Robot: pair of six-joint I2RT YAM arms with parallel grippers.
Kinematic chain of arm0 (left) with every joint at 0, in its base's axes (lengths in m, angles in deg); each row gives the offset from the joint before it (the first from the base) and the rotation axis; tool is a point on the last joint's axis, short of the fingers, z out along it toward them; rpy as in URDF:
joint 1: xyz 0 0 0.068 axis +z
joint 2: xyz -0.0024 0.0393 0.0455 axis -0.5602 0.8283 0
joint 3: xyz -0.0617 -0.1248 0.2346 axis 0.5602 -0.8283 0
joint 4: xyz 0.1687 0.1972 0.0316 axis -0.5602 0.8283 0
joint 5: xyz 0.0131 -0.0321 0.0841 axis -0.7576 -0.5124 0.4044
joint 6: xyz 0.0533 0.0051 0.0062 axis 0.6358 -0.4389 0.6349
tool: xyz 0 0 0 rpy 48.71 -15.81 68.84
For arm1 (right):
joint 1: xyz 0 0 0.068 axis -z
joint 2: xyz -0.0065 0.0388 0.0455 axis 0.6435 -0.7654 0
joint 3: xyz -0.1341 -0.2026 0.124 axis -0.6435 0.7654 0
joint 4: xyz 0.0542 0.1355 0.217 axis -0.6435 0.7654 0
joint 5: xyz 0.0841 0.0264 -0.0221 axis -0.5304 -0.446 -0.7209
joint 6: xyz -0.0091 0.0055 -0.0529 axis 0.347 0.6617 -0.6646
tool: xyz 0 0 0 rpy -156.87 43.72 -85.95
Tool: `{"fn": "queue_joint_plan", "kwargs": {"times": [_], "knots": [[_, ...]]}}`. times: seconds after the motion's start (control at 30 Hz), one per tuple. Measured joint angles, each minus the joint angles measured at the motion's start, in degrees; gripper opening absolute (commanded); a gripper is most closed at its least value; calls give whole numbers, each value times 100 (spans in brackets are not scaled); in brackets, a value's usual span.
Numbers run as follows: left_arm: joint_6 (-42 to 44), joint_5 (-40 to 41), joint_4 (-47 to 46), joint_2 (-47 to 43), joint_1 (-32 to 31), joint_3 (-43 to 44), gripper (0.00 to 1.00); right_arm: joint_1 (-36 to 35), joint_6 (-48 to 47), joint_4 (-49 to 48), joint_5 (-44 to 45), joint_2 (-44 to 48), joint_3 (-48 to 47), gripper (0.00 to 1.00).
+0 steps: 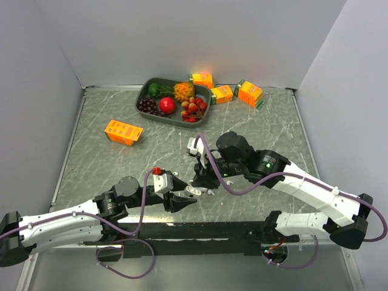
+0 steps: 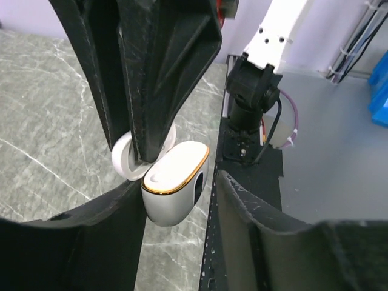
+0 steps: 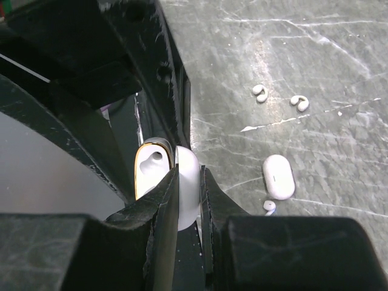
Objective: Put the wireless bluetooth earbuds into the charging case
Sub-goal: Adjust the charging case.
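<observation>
The white charging case (image 2: 176, 188) with a gold rim hangs open well above the table near its front edge. My right gripper (image 3: 189, 176) is shut on its raised lid (image 3: 189, 194), and the case body (image 3: 151, 170) shows an empty earbud cavity. My left gripper (image 2: 179, 200) stands around the case body. Its left finger touches the body and a gap shows at the right finger. In the top view both grippers meet at the case (image 1: 194, 191). Three white earbuds (image 3: 260, 93) (image 3: 299, 103) (image 3: 268, 207) lie loose on the table.
A second, closed white case (image 3: 279, 176) lies beside one earbud. A grey tray of fruit (image 1: 145, 91) sits at the back, with orange cartons (image 1: 123, 130) (image 1: 250, 93) (image 1: 222, 94) around it. The table's dark front edge (image 2: 218, 200) runs just beside the held case.
</observation>
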Motion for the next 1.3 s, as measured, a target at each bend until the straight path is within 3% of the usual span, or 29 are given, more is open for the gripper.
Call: {"fn": "queue_joint_plan", "kwargs": {"times": [0.13,0.33,0.43,0.5,0.53,0.57,0.6,0.63,0.73,0.97,1.0,1.03,1.3], "knots": [[7,-46,33,87,0,2,47,-17,0,-2,2,-15,-7,0],[24,-48,61,83,2,2,30,-72,-22,7,-7,-70,-61,0],[9,-46,52,83,4,2,28,-90,-50,17,0,-92,-96,0],[4,-46,66,83,4,2,19,-96,-63,22,2,-96,-98,0],[4,-46,70,83,4,2,7,-98,-68,26,2,-98,-98,0],[7,-48,72,83,4,2,1,-103,-68,28,7,-98,-98,1],[4,-48,72,83,4,2,1,-107,-68,28,13,-98,-98,9],[4,-48,76,85,4,2,1,-109,-68,28,15,-98,-98,26],[4,-44,79,87,4,4,1,-122,-37,24,33,-98,-98,46],[-22,-15,116,111,7,4,1,-125,131,-28,85,2,-129,67],[-33,7,133,109,7,4,1,-125,160,-17,107,15,-181,89],[-42,22,146,105,15,4,1,-125,184,-15,127,26,-232,99],[-378,435,208,-505,195,-138,1,127,745,-407,940,1130,-133,99]]}}
